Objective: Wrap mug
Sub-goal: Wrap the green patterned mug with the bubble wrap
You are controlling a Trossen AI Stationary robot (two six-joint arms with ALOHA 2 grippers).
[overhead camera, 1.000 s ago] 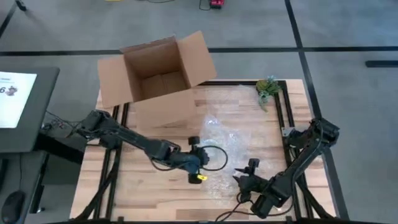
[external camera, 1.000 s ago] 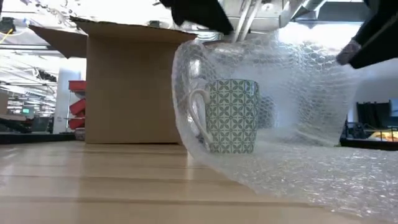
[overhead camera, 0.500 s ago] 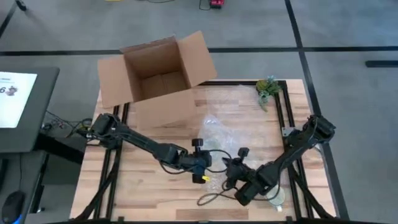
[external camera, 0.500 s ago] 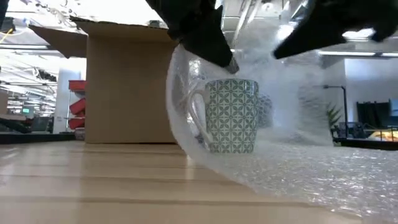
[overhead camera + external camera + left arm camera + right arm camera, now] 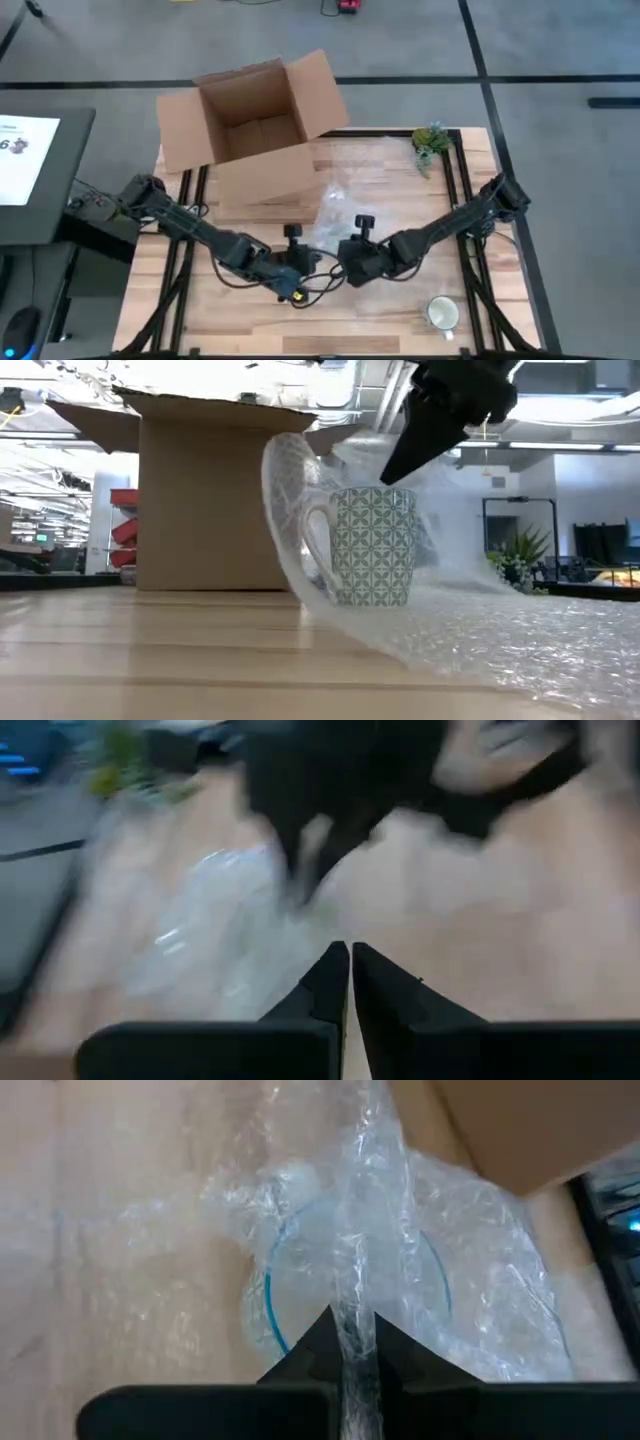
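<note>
Wrapping is midway: right gripper [image 5: 352,1342], jaws clamped on bubble wrap [image 5: 365,1230], pulls it over the mug [image 5: 368,546] standing near the table's front right corner. Left gripper [image 5: 349,982] waits alongside, jaws together. Next, lay the sheet down across the rim.

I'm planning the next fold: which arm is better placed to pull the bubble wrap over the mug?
The right arm. Its end effector is already shut on a bunched strip of bubble wrap directly above the mug. The left end effector is shut on nothing, beside it.
</note>
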